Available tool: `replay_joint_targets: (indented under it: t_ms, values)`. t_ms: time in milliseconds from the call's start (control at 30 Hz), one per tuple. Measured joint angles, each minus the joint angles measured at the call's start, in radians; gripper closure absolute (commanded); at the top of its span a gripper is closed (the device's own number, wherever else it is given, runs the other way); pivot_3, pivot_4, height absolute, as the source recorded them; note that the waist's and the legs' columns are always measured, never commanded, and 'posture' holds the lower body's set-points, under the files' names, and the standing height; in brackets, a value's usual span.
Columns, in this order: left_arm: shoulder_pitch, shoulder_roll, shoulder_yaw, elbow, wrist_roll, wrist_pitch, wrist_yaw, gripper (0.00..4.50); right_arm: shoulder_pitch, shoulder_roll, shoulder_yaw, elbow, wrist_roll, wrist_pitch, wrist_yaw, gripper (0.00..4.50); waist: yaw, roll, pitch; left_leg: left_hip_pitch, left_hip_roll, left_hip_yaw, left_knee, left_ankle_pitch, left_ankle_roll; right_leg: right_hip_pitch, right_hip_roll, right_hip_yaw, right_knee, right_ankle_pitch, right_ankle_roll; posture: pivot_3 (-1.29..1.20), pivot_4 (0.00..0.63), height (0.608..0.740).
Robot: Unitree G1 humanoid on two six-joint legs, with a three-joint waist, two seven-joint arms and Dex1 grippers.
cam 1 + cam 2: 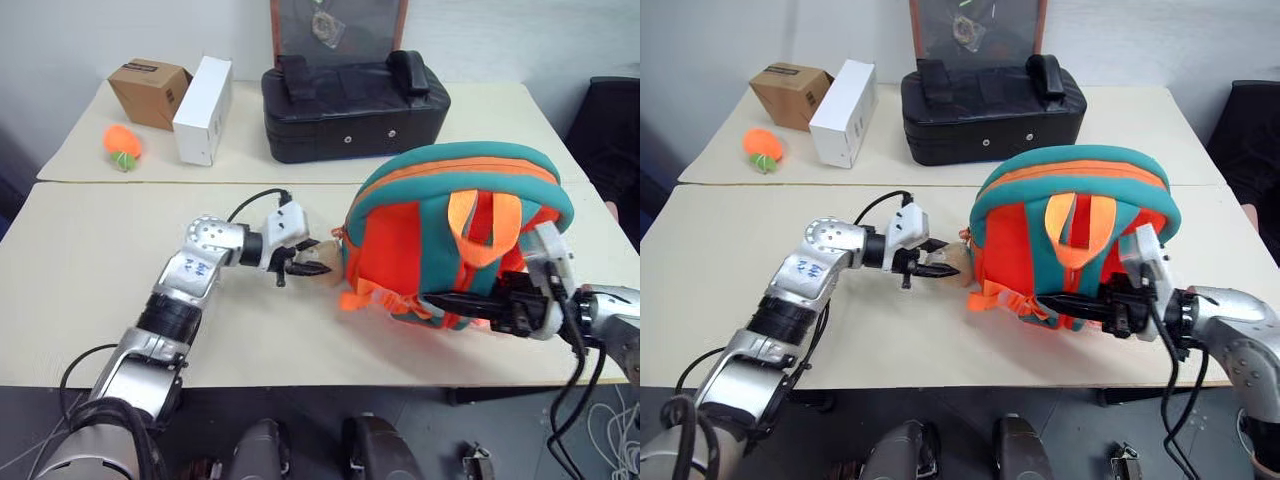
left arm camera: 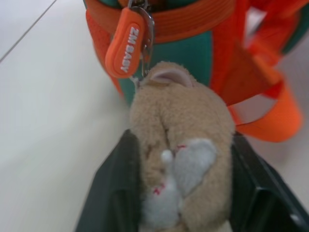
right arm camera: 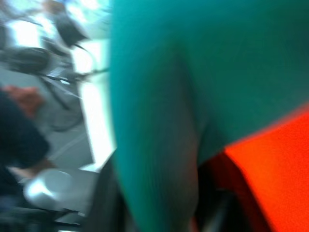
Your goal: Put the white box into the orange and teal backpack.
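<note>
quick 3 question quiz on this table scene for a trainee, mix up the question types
1. Multiple choice: what sits right at the left gripper?
A. a glass bottle
B. the tan plush animal
C. a pair of scissors
2. True or false: the orange and teal backpack lies flat on the far table.
3. Short answer: what stands between the brown cardboard box and the black padded case?

Key
1. B. It hangs from the backpack's zip.
2. False. It is held tilted above the near table.
3. The white carton.
</note>
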Motion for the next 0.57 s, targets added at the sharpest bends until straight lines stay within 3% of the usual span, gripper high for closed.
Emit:
replay_joint_targets:
  t_ms: [133,233,367,500,567]
  values:
    - [0.122,0.131,0.113,-0.209,-0.128,0.157,-0.033,0.11,0.101,-0.054,-0.090,0.070,-0.032,-0.022,0.046,0.92,0.001,0.000,0.000,0.001,0.000,0.000,0.000,0.000,0.000,0.001,0.000,0.000,0.000,0.000,0.000,0.00,0.150,0.740]
    - [0.219,0.229,0.205,-0.319,-0.213,0.247,-0.052,0.00,0.181,-0.131,-0.199,0.140,-0.038,-0.020,0.136,0.01,0.001,0.000,0.000,0.002,-0.001,0.000,0.000,0.000,0.000,0.003,-0.001,0.000,-0.001,0.000,0.000,0.00,0.150,0.740]
    - [0.355,0.380,0.403,-0.393,-0.293,0.323,-0.060,0.00,0.235,-0.300,-0.362,0.357,-0.085,-0.033,0.315,0.01,0.000,0.000,0.000,0.003,0.000,0.000,-0.001,0.000,0.001,0.004,0.000,0.000,-0.004,0.000,0.000,0.00,0.150,0.740]
    - [0.393,0.487,0.630,-0.397,-0.391,0.385,-0.075,0.00,0.105,-0.424,-0.436,0.640,-0.114,-0.060,0.394,0.01,-0.004,0.000,0.000,0.010,0.000,0.001,-0.004,0.000,0.000,0.010,0.000,0.000,-0.007,-0.001,-0.002,0.00,0.150,0.740]
    - [0.398,0.495,0.676,-0.397,-0.418,0.402,-0.060,0.00,0.044,-0.430,-0.425,0.714,-0.115,-0.064,0.416,0.01,-0.005,0.000,0.000,0.019,0.000,0.001,-0.009,-0.001,-0.001,0.019,0.000,0.000,-0.012,-0.001,-0.002,0.00,0.150,0.740]
